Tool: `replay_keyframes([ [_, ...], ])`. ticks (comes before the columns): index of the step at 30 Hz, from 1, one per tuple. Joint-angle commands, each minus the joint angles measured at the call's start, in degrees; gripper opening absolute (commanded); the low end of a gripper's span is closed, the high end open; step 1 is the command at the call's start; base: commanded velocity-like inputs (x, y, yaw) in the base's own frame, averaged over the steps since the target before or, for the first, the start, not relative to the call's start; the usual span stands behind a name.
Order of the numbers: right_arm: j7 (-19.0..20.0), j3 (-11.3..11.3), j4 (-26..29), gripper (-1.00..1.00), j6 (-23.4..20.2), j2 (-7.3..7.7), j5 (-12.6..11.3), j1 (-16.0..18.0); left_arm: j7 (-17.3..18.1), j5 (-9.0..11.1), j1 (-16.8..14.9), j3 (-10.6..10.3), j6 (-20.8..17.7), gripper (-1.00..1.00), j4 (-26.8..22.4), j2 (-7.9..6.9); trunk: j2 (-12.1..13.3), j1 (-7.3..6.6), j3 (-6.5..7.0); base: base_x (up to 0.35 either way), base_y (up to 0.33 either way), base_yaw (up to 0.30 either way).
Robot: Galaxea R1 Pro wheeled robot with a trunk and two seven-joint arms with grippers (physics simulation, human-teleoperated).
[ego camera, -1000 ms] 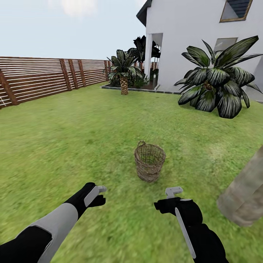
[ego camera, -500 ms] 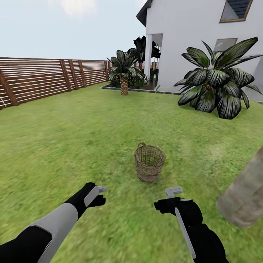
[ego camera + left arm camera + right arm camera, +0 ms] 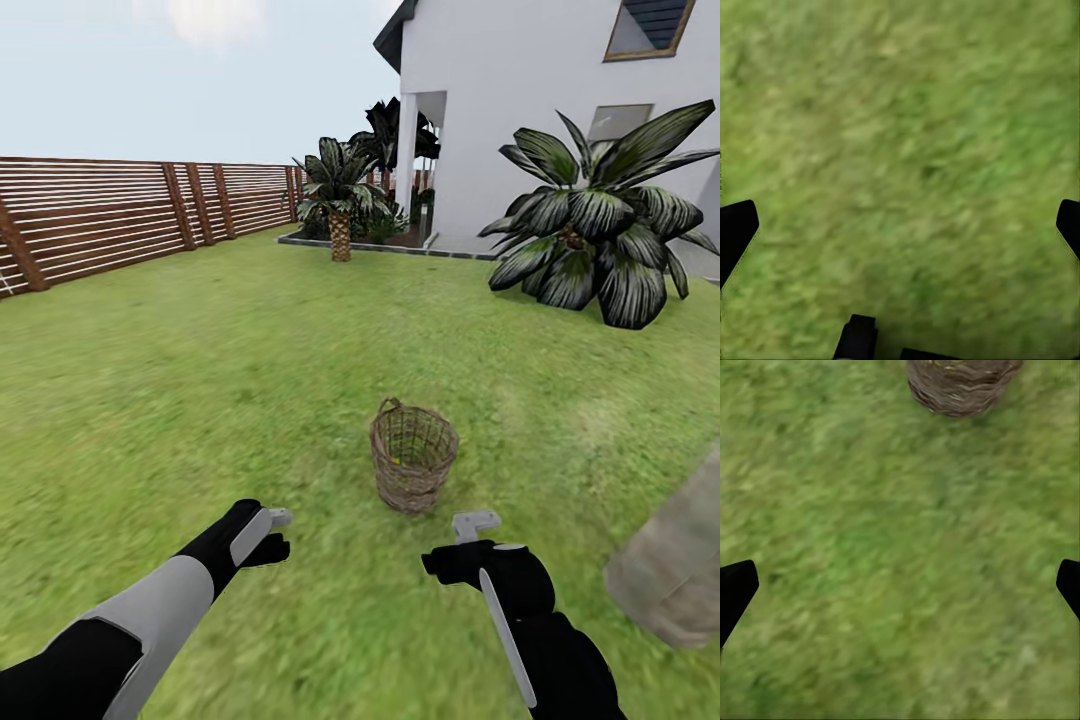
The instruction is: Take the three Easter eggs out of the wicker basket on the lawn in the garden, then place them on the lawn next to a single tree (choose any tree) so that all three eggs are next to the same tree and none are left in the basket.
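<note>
The brown wicker basket stands upright on the lawn, just ahead of my two arms. A small yellow patch shows through its weave; the Easter eggs are otherwise hidden inside. My left gripper hovers over bare grass, left of the basket and nearer to me, its fingers spread open and empty. My right gripper hangs open and empty just short of the basket. A thick grey-brown tree trunk rises at the right edge, close beside my right arm.
A brown slatted fence runs along the left. The white house stands far ahead, with a big dark-leaved bush before it and a short palm by a stone-edged bed. Open grass lies all around the basket.
The whole view has shifted slightly: the basket and the trunk now sit a little lower and nearer in the picture. Both arms hold the same pose.
</note>
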State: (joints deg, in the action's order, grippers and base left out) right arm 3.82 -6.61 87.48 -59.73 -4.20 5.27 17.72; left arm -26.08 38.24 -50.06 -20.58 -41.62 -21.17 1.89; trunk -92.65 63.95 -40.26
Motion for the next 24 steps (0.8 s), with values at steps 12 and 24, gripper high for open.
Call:
replay_keyframes([
  [12, 0.40, 0.00, 0.06, 1.00, -0.27, -0.02, 0.55, 0.04, -0.47, 0.61, -0.04, -0.38, -0.13, 1.00, -0.15, -0.04, -0.03, 0.03, 0.06, 0.340, 0.123, -0.030],
  [24, 0.48, -0.01, 0.06, 1.00, -0.27, -0.02, 0.54, 0.04, -0.45, 0.61, -0.04, -0.34, -0.13, 1.00, -0.10, -0.04, -0.03, 0.03, 0.78, 0.332, 0.160, -0.192],
])
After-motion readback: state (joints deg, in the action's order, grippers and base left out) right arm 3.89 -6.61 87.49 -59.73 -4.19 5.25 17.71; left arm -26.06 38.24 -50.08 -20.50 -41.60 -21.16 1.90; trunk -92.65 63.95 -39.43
